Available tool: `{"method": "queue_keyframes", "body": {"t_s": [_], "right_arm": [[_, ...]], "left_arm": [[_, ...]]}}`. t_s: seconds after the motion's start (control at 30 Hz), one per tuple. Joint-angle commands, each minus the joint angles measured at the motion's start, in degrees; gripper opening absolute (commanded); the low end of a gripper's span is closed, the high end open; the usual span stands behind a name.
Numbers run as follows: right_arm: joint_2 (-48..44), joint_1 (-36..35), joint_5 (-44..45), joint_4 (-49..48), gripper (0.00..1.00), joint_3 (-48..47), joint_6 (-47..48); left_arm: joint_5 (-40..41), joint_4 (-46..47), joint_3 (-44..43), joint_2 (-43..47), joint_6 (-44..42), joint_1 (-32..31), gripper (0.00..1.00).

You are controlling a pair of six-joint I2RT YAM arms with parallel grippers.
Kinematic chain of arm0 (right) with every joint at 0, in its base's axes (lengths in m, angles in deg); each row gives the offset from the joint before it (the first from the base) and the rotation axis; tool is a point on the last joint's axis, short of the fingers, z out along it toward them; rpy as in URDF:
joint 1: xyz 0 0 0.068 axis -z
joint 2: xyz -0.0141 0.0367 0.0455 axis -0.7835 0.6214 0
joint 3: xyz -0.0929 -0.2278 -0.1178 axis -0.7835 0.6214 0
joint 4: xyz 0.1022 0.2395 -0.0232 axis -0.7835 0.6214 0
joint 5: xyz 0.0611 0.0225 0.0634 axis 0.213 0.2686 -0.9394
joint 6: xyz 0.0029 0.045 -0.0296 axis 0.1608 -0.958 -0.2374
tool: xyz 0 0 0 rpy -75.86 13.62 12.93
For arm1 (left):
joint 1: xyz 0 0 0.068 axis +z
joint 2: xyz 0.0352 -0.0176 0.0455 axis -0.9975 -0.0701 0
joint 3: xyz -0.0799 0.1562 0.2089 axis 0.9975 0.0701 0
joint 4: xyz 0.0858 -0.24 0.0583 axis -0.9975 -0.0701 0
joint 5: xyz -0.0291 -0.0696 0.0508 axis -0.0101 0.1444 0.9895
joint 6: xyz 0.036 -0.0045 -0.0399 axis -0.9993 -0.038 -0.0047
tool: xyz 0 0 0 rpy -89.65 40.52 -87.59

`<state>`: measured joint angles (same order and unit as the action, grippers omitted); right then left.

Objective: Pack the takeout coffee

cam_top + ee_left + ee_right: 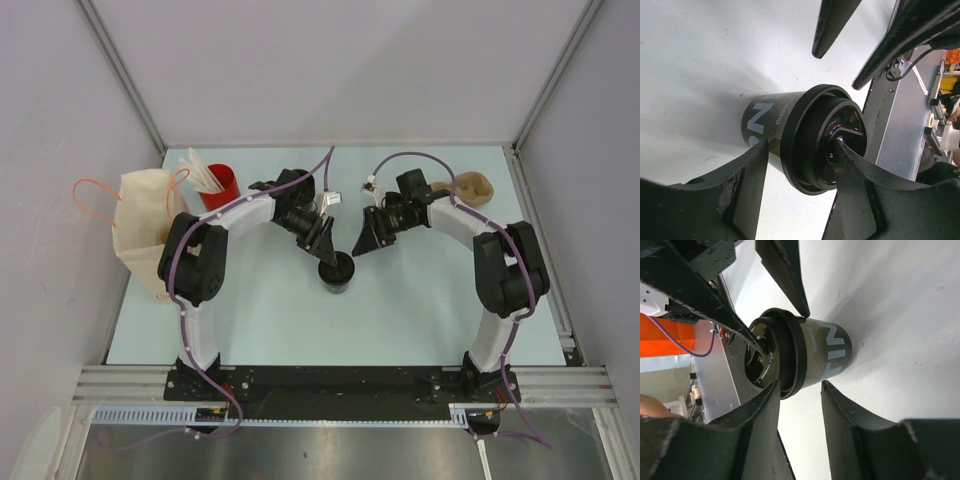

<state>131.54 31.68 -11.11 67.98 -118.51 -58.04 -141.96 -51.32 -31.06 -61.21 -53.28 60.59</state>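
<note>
Top external view: the takeout coffee (337, 274) stands upright at the middle of the table (430, 320), between the left end effector (324, 244) and the right end effector (363, 243); the bag (140, 225) lies well apart at the left edge, near the red cup (222, 187); finger contact is not legible here. Left wrist view: the left fingers (752, 180) straddle the lid (805, 125), one against the outer wall, one in the recess, apparently pinching the rim. Right wrist view: the right jaws stand apart, holding nothing, tips just beside the cup. Hazard, as judged: an off-centre rim pinch could pop the lid or tip the cup on lifting; the nearby right fingers could knock it. Only the overhead shows the bag; only the wrist views show the grip.
</note>
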Motion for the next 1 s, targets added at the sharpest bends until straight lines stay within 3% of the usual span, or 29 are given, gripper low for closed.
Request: {"method": "queue_keyframes", "body": {"t_s": [0.0, 0.47, 0.77, 0.97], "right_arm": [[1.4, 0.1, -2.8, -0.7, 0.42, 0.0, -0.5], [3.5, -1.0, -2.5, -1.4, 0.4, 0.0, -0.7], [4.7, -2.0, 0.5, -1.4, 0.29, 0.0, -0.9], [6.1, -2.3, 8.0, -1.3, 0.18, 0.0, -1.8]], "left_arm": [[8.3, 1.2, 0.4, -1.3, -5.1, -0.1, 0.58], [9.1, 2.5, 1.1, -1.0, -4.5, -0.5, 0.58], [10.5, 2.9, 2.0, -0.8, -4.5, -0.7, 0.58], [12.7, 3.0, 3.2, 0.0, -4.9, -0.7, 0.57]]}}
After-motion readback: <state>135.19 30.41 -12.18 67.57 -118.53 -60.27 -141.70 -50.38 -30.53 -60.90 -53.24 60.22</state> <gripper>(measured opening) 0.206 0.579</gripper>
